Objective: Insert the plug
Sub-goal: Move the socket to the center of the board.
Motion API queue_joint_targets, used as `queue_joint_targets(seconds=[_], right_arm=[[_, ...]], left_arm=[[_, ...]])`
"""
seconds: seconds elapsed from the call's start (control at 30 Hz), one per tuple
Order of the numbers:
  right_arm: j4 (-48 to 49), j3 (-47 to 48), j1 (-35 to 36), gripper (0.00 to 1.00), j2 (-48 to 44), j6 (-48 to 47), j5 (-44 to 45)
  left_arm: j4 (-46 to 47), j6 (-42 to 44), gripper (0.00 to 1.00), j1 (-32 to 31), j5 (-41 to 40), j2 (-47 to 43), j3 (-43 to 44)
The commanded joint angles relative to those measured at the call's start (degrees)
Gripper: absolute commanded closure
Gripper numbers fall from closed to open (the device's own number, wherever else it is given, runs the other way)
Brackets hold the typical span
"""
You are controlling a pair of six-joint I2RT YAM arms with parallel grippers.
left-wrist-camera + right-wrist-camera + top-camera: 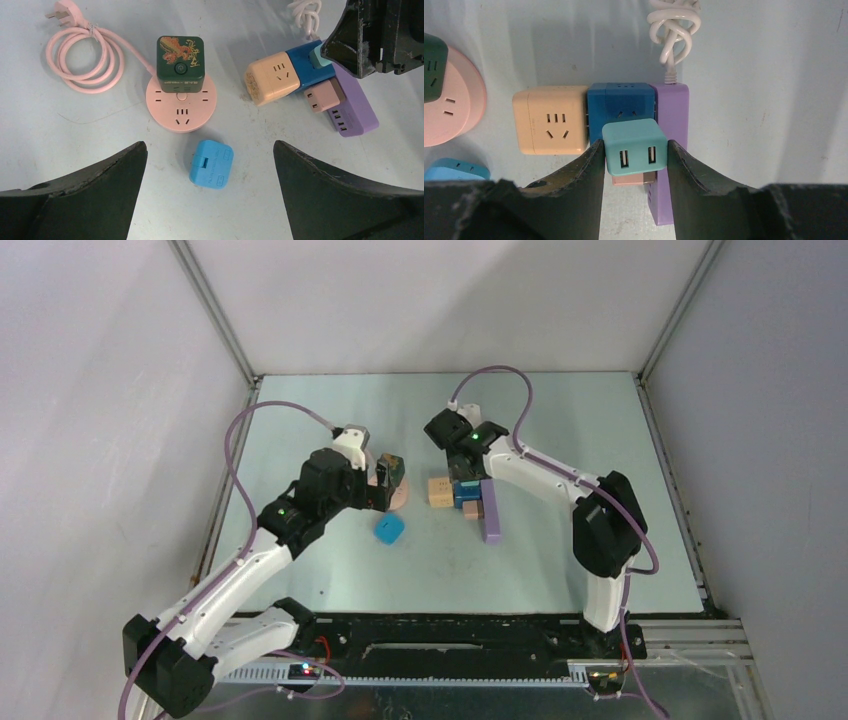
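While the tabletop (560, 420) carries two separate clusters of sockets, the work looks centred on the right-hand one. There the purple power strip (671, 110) lies flat with a dark blue cube (619, 97) and a beige cube (551, 125) packed against its side, which should give a steady base to push against. Over by the other arm, the pink round socket (170, 117) has a green cube (180, 62) sitting on it. The right fingers (584, 170) are clenched on the teal plug (634, 147), pinching its two flanks just at the dark blue cube, I'd guess to line up its pins; whether they are seated I can't tell. The left fingers (120, 170) hang spread wide, holding nothing, above a loose light-blue adapter (211, 164), apparently keeping out of the way.
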Motion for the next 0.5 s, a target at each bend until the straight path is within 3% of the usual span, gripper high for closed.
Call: queue_joint_targets(seconds=[0.0, 0.47], right_arm=[[-0.57, -1.23, 1.03, 1.0, 0.74, 1.74, 0.81], [-1.35, -4.28, 1.56, 1.0, -0.99, 3.02, 2.02]], left_arm=[[0.6, 1.08, 0.0, 0.71, 0.83, -0.66, -1.17], [0.28, 1.46, 0.0, 1.28, 1.1, -1.28, -1.43]])
